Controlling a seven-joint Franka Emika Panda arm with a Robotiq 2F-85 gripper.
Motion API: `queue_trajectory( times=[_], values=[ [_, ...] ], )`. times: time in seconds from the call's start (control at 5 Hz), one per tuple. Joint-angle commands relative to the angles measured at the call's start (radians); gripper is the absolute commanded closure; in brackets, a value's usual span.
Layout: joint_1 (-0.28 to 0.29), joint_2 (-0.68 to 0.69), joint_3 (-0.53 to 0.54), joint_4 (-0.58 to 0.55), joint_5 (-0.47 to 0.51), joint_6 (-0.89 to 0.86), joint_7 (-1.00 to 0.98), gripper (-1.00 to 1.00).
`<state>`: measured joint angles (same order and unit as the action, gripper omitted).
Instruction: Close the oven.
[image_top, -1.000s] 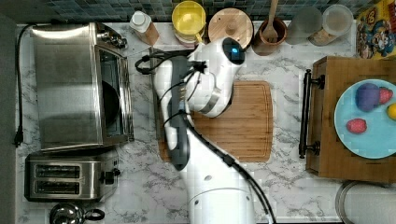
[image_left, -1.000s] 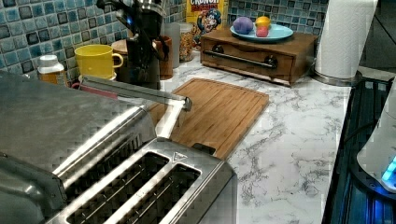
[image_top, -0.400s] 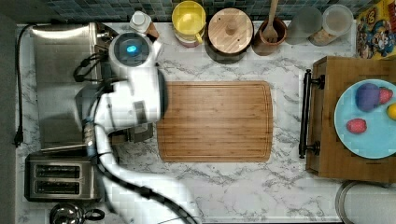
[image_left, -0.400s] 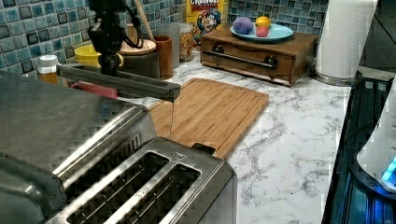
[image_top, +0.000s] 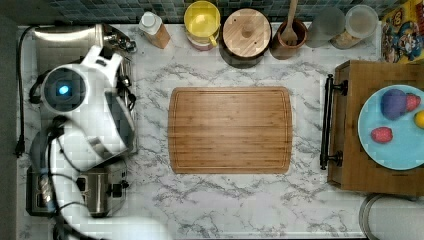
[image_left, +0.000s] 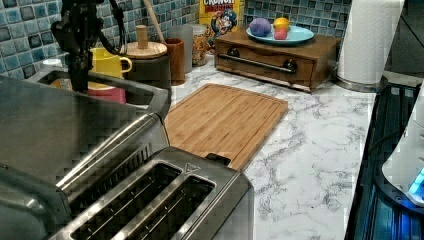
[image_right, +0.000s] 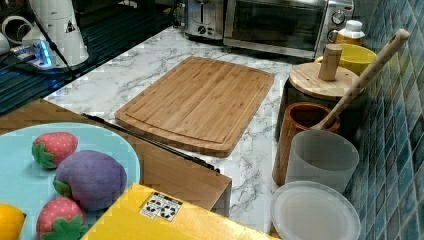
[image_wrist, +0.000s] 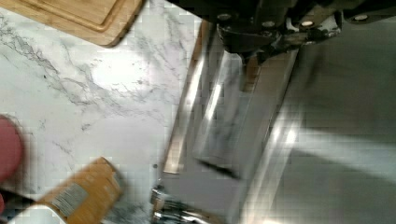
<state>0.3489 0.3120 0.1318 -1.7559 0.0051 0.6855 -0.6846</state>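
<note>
Steel bar handle sits right under the pincer (image_wrist: 280, 35), and its fingers are together. The oven (image_right: 280, 22) stands at the marble desk's (image_top: 225, 200) left end in the top view, door up, beside the toaster (image_left: 150, 200).

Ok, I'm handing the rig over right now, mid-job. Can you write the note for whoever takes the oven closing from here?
Claw: down at the bar handle, along the oven's top front edge. Whether it grips the bar is unclear.
Oven: at the end of the counter, beside the toaster. In the right view its glass door stands upright against the front.
Done: the door looks swung up, closed or very nearly.
Left: check that the door is fully seated, give it a light push if not, then lift the claw clear.
</note>
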Motion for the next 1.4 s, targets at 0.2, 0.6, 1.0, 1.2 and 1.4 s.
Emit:
queue_trajectory(
  times=[0.2,0.6,1.0,1.2,1.4],
  values=[
    [0.124,-0.135,-0.055,0.071,-0.315,-0.11,0.42,1.0],
    [0.129,-0.135,-0.061,0.071,-0.314,-0.11,0.419,1.0],
    [0.143,-0.135,-0.076,0.071,-0.31,-0.109,0.417,1.0],
    [0.136,-0.135,-0.068,0.071,-0.312,-0.11,0.418,1.0],
    [0.138,-0.135,-0.071,0.071,-0.311,-0.11,0.418,1.0]
  ],
)
